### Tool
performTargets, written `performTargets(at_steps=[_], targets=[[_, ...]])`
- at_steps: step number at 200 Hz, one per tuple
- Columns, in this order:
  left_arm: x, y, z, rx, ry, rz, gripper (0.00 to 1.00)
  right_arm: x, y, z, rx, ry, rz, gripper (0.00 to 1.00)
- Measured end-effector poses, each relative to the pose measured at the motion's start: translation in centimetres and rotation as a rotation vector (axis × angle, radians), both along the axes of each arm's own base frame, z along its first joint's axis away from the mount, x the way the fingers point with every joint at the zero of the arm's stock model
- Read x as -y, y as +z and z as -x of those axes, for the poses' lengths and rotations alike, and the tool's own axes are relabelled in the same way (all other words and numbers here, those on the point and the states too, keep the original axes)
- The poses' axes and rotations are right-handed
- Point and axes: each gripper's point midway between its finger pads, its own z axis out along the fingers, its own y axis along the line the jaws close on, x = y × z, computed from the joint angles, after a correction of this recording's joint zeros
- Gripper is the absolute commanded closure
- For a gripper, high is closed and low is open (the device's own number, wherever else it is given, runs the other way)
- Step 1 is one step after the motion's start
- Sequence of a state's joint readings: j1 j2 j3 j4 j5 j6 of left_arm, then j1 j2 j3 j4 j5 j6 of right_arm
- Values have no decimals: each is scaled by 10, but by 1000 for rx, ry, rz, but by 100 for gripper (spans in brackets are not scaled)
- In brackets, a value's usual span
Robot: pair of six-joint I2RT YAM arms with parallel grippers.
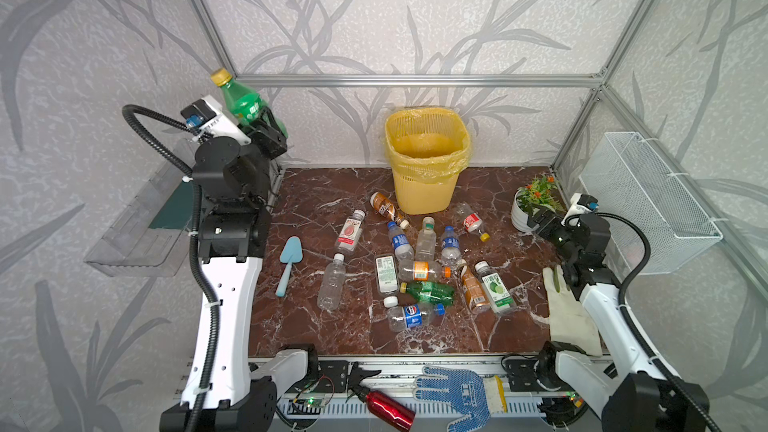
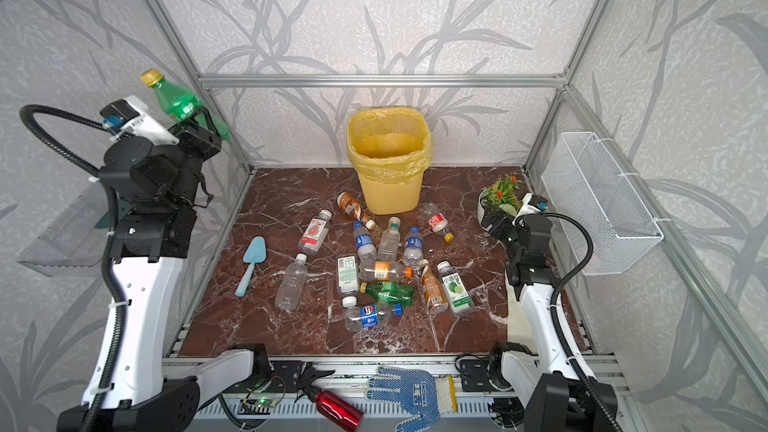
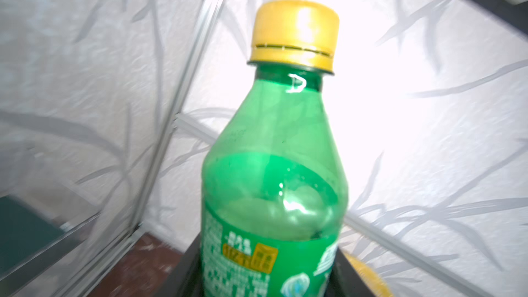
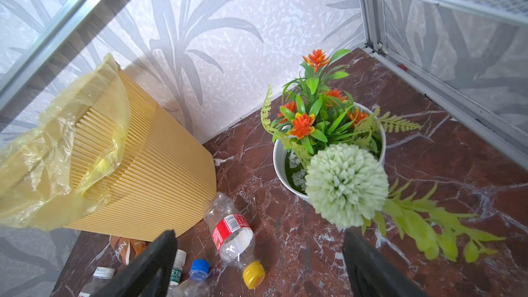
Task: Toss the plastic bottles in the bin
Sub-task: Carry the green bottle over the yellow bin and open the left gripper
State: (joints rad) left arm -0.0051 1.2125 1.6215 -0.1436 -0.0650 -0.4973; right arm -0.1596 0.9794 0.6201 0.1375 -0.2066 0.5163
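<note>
1. In both top views, the left gripper (image 1: 266, 121) is clamped on a yellow-capped green plastic bottle (image 1: 237, 98), held high at the back-left corner, well apart from the yellow lattice plastic bin (image 1: 419, 195). Its fingers wrap the bottle's middle.
2. Left wrist: that bottle's lower part is cut off, and the leaf-patterned wall (image 3: 85, 67) is blurred.
3. Right wrist: the right gripper (image 4: 258, 234) is spread wide over the red-brown marble tabletop (image 4: 285, 195).

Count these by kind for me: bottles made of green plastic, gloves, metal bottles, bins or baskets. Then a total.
Green plastic bottles: 2, raised green bottle and lying green bottle
Gloves: 2, white glove and blue-dotted glove
Metal bottles: 1, red metal bottle
Bins or baskets: 3, yellow bin, wire basket and clear basket
Total: 8
</note>
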Motion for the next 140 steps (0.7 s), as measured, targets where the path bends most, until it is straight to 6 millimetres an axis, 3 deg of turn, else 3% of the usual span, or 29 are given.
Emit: performTargets(at_steps=[14, 23, 40, 52, 66, 77, 88, 102, 140], targets=[[41, 0, -36, 3, -114, -3, 56, -2, 0, 2, 1, 4, -17, 11], [76, -13, -65, -36, -193, -12, 52, -5, -1, 1, -2, 18, -32, 14], [153, -40, -122, -119, -350, -36, 37, -12, -4, -1, -9, 54, -64, 14], [206, -69, -157, -191, -443, -57, 17, -17, -8, -1, -23, 81, -81, 14], [251, -100, -178, -257, -517, -88, 1, -21, -9, 1, -34, 103, -89, 11], [276, -118, -180, -297, -557, -113, 1, -22, -7, 5, -33, 109, -82, 10], [289, -124, -173, -318, -581, -131, 1, -22, -1, 10, -24, 110, -69, 10], [290, -106, -160, -276, -586, -143, 1, -23, 8, 16, -6, 114, -50, 10], [235, -30, -94, -98, -497, -155, 1, -24, 7, 20, -25, 121, -44, 11]])
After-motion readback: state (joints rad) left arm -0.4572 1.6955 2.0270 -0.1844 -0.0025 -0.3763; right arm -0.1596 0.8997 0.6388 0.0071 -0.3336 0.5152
